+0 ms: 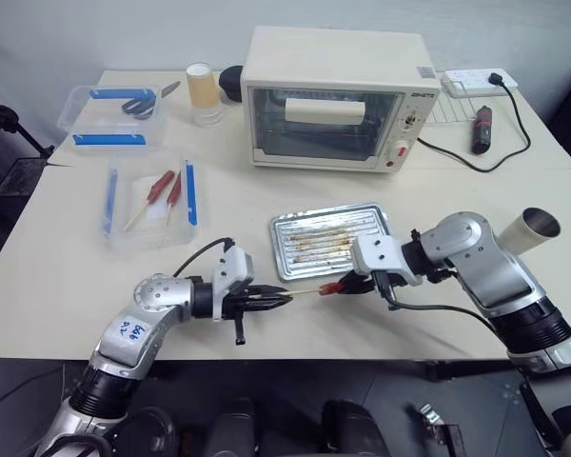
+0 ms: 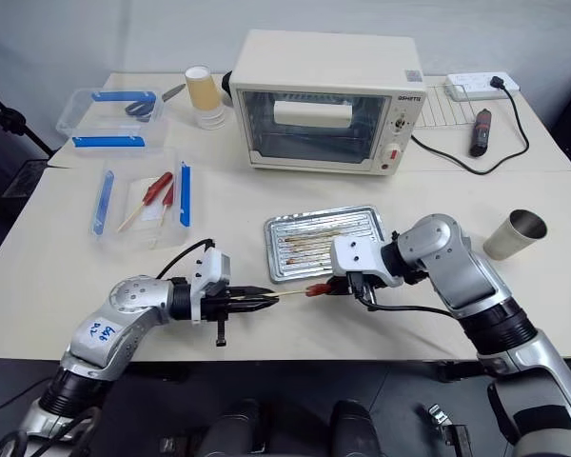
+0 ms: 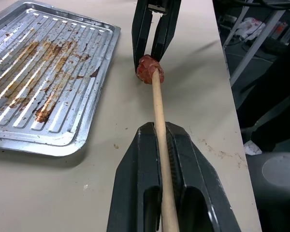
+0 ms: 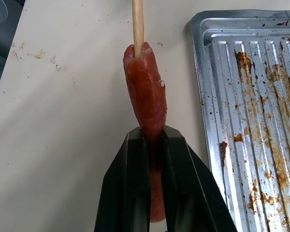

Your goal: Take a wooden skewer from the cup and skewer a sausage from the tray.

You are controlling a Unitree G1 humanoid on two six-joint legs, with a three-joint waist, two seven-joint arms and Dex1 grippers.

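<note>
My left gripper (image 1: pixel 284 300) is shut on the wooden skewer (image 3: pixel 158 106), a pale stick that runs level above the table's front edge. The stick's tip is pushed into one end of the dark red sausage (image 4: pixel 146 92). My right gripper (image 4: pixel 152 135) is shut on the sausage's other half, facing the left gripper. Both meet just in front of the silver tray (image 1: pixel 285 228), whose ribbed base is streaked with brown grease and holds nothing. The grey steel cup (image 2: pixel 517 234) stands at the table's right side, beyond my right arm.
A cream toaster oven (image 1: pixel 338 100) stands at the back centre. Stacked paper cups (image 1: pixel 203 90) and a clear box with blue clips (image 1: pixel 114 114) are back left. A clear lid (image 1: pixel 152 205) holds two small red sausages on sticks. A power strip (image 1: pixel 476 81) lies back right.
</note>
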